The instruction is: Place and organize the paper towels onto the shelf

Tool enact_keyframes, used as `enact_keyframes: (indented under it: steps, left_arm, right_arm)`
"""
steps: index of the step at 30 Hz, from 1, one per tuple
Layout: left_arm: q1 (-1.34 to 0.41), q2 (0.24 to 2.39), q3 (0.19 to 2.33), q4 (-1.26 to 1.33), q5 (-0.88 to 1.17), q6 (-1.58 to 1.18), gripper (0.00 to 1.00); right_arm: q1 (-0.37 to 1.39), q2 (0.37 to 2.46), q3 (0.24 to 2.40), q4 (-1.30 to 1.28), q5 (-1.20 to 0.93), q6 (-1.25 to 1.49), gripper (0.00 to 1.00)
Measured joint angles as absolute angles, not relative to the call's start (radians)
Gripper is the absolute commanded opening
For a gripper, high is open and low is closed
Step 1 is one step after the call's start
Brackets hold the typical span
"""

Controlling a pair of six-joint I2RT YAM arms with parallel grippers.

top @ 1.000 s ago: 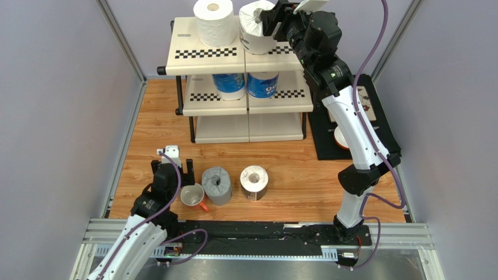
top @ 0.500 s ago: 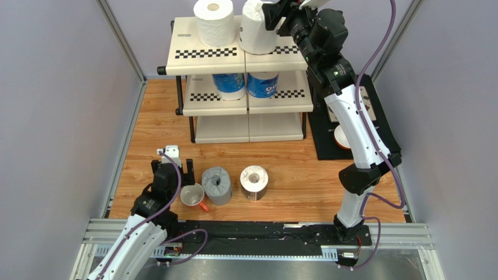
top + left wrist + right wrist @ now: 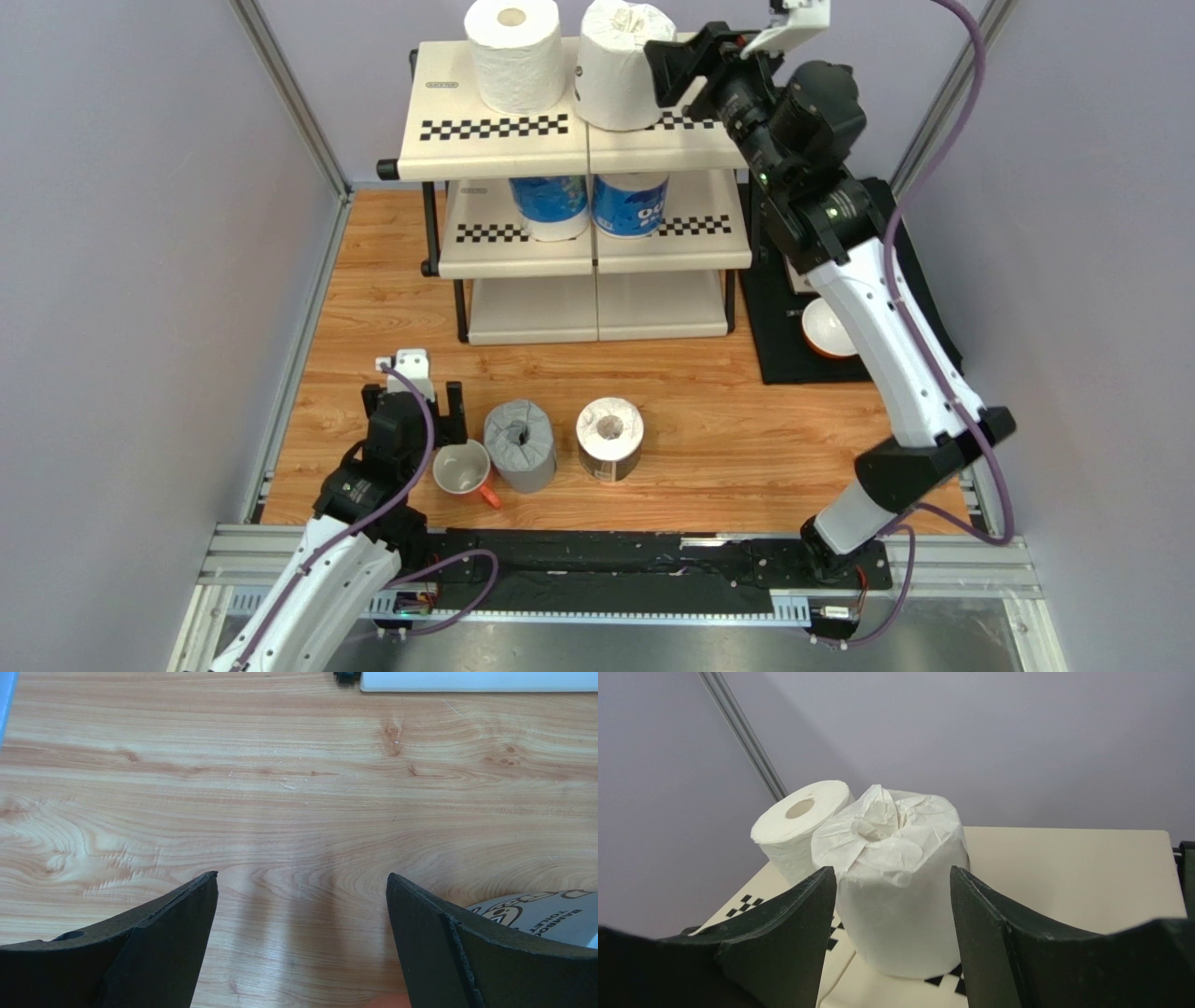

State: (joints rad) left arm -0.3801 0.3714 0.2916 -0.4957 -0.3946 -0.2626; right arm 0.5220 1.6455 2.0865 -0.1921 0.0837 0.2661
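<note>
So the right gripper (image 3: 662,70) has backed off, open, leaving the white roll (image 3: 622,63) upright on the shelf (image 3: 463,126) top just left of it, while the grey roll (image 3: 521,443) on the table (image 3: 701,406) stands nearer the open left gripper (image 3: 415,402).

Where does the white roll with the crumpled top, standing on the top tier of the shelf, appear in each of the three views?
Top external: the crumpled-top roll is at the upper middle, on the top tier, just in front of the right claw.
Left wrist: it is not in this picture.
Right wrist: it fills the centre.
Shared landmark: the open-core white roll beside it.
</note>
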Motion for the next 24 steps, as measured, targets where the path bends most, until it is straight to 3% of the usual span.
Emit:
enact_keyframes:
  steps: [7, 12, 24]
  left_arm:
    - [-0.38, 0.308, 0.353, -0.522, -0.458, -0.244, 0.98]
    - [-0.38, 0.283, 0.556, -0.556, -0.506, -0.244, 0.98]
    - [-0.38, 0.294, 0.938, -0.551, -0.345, -0.353, 0.99]
  right_arm:
    - [0.522, 1.322, 1.797, -0.118, 0.08, 0.266, 0.64]
    - [0.522, 1.132, 1.649, -0.061, 0.091, 0.282, 0.64]
    - [0.522, 1.041, 1.478, -0.097, 0.112, 0.291, 0.64]
